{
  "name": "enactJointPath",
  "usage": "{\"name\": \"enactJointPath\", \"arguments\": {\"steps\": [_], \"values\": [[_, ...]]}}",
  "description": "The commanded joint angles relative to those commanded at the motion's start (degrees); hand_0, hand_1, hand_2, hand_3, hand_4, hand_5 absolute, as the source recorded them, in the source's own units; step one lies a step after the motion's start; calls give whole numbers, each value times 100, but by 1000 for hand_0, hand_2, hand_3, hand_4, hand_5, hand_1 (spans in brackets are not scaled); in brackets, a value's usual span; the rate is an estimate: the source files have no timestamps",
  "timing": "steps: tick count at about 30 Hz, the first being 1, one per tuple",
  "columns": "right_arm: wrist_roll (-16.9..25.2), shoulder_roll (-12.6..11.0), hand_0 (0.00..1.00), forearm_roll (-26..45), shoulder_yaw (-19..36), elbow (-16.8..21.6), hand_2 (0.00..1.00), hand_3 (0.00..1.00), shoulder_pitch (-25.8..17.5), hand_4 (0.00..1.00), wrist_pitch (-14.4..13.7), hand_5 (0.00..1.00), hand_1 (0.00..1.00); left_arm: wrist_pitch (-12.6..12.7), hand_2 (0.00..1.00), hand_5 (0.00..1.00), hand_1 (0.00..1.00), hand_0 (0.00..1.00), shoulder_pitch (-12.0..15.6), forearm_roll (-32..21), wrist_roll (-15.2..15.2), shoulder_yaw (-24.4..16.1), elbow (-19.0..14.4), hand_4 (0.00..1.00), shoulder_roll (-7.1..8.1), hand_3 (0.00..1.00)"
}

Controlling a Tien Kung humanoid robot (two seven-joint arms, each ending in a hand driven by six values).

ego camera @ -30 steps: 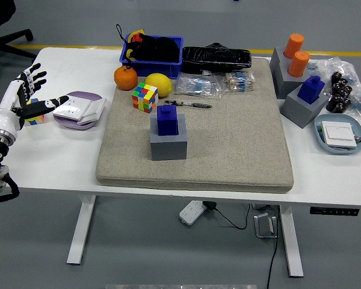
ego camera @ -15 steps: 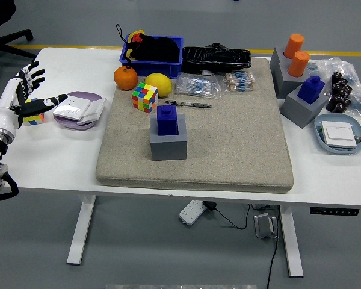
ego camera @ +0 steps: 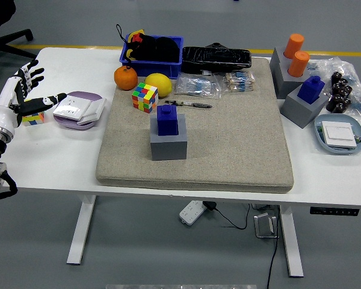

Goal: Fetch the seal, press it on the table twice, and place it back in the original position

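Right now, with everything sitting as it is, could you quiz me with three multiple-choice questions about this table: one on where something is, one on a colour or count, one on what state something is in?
1. Where does the nearer blue stamp stand?
A. in a grey block on the mat
B. inside the blue bin
C. on the floor

2. How many orange cylinders stand at the far right?
A. one
B. two
C. four

3. What is the left hand doing?
A. gripping the stamp
B. squeezing the lemon
C. open, holding nothing

Answers:
1. A, the stamp rises from the grey block in the middle of the beige mat.
2. B, two orange tops show side by side.
3. C, its fingers are spread at the table's left end, beside the lilac tray.
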Motion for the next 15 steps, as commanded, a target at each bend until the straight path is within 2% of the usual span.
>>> {"name": "enactJointPath", "arguments": {"steps": [15], "values": [[0,-31,872,24,-50,1,744,752,16,811,-1,564,793,-2,898,75,883,910,-66,23,23,81,-10,988,45,953]]}}
